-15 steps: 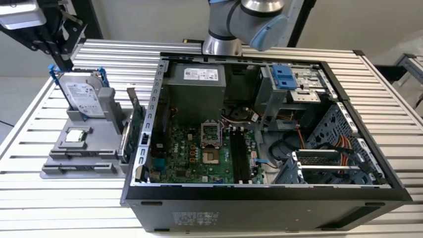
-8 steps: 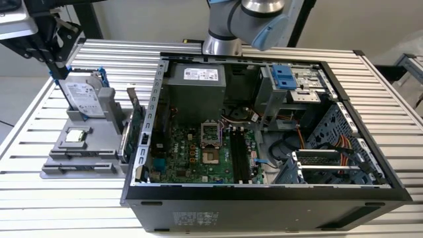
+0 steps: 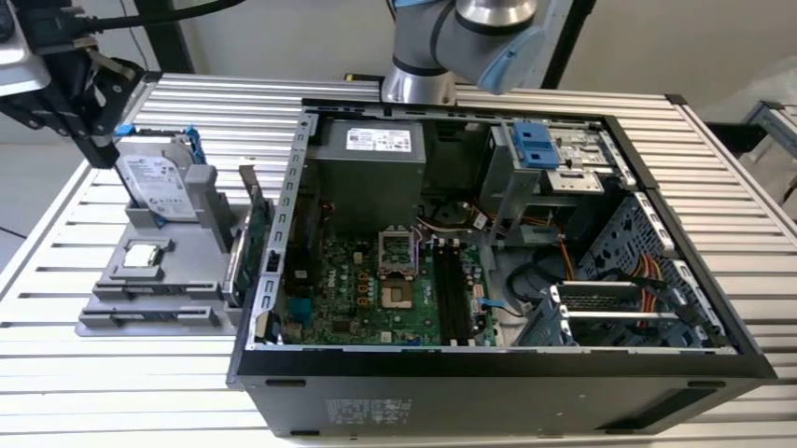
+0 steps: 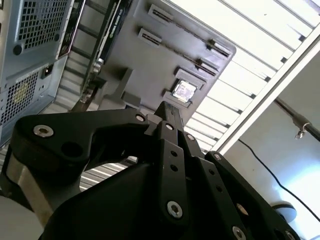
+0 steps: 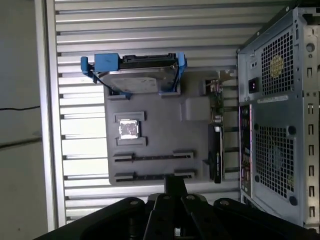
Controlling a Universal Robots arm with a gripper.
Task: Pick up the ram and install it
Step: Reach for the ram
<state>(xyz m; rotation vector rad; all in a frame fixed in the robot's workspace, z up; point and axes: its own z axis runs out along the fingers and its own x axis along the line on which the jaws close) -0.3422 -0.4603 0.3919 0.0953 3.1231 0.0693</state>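
Observation:
My gripper (image 3: 77,112) hangs at the exterior view's far left, above the back of the grey holder tray (image 3: 149,299) and well away from the open computer case (image 3: 498,383). In both wrist views its black fingers are shut on nothing. Two long slots (image 5: 150,156) on the tray below each hold a ram stick. The motherboard's black memory slots (image 3: 449,289) lie inside the case beside the processor socket (image 3: 396,250).
The tray also carries a silver hard drive (image 3: 156,182) in a blue bracket, a small square chip (image 3: 144,254) and a green expansion card (image 3: 256,252) standing on edge against the case wall. The arm's base (image 3: 417,79) stands behind the case on the slatted table (image 3: 125,392).

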